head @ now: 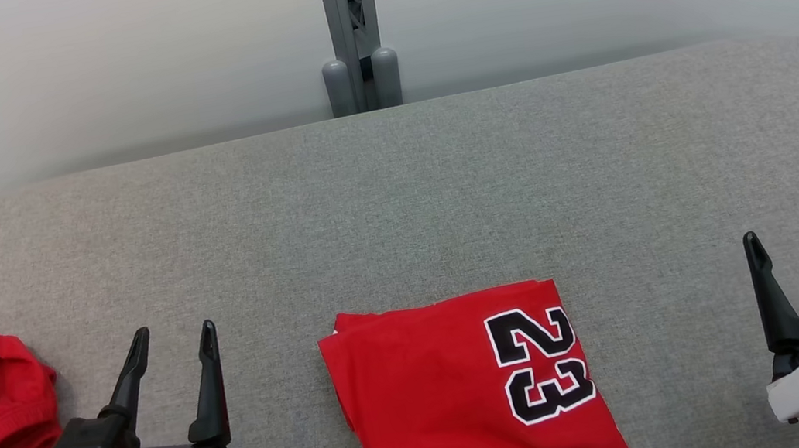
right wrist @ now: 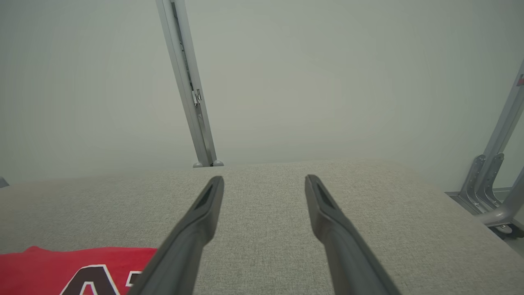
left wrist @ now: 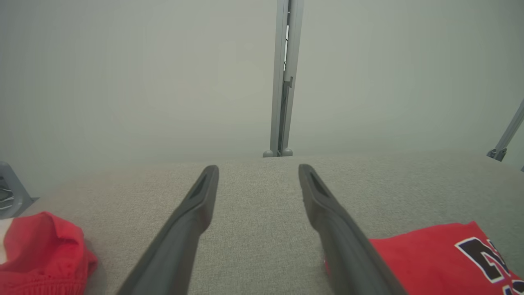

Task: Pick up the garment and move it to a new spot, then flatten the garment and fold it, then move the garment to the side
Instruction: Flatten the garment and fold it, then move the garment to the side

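Lying square-folded on a coarse grey tabletop [head: 396,201], the red garment [head: 464,402] was flanked by the left gripper [head: 174,330] and right gripper [head: 781,233], both splayed wide and empty.

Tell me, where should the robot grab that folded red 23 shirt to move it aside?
Probably its two side edges, pinching all layers: left gripper from the left, right gripper from the right, low along the table. The folded shirt lies flat; lifting only the top layer would unfold it.

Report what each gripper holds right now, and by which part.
Nothing is held. The left gripper and the right gripper both stand open and empty, either side of the folded red jersey lying on the grey pad.
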Tool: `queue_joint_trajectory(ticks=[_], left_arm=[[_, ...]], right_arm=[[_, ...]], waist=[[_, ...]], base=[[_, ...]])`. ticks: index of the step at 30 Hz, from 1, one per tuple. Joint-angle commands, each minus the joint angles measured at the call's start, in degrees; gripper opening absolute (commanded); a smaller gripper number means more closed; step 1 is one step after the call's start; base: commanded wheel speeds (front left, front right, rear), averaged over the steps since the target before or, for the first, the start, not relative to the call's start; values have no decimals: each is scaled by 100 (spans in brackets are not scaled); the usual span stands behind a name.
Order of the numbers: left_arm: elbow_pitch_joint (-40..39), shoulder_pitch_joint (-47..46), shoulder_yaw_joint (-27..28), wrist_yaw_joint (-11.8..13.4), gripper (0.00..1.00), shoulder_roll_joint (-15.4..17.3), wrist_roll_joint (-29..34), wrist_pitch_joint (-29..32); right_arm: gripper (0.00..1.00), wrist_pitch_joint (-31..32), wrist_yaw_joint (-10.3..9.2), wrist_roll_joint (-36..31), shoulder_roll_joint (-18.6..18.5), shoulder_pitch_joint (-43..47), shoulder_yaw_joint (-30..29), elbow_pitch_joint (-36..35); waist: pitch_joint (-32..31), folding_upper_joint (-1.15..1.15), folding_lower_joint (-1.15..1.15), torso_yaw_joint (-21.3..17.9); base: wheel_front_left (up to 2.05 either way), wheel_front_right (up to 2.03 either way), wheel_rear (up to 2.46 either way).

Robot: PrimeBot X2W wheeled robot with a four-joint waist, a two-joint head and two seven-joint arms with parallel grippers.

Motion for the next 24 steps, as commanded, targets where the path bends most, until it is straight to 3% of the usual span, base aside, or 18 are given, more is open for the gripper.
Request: queue_joint_trajectory(ticks=[1,12,18,24], left_arm=[[-37,62,11,38,100,53,-9,7],[-75,-34,-42,52,100,64,0,25],[-47,-181,-116,3,100,22,23,26],[26,-319,-214,-48,100,-101,27,-7]], right_arm=[[100,16,-2,-14,-4,0,-4,-11],[100,139,-2,-27,-116,-108,213,41],[100,474,-2,134,-214,-185,1167,402],[100,527,-2,500,-285,-418,2098,1328]], waist=[[21,0,0,18],[47,0,0,131],[143,0,0,315],[322,0,0,542]], base=[[0,0,0],[0,0,0],[0,0,0],[0,0,0]])
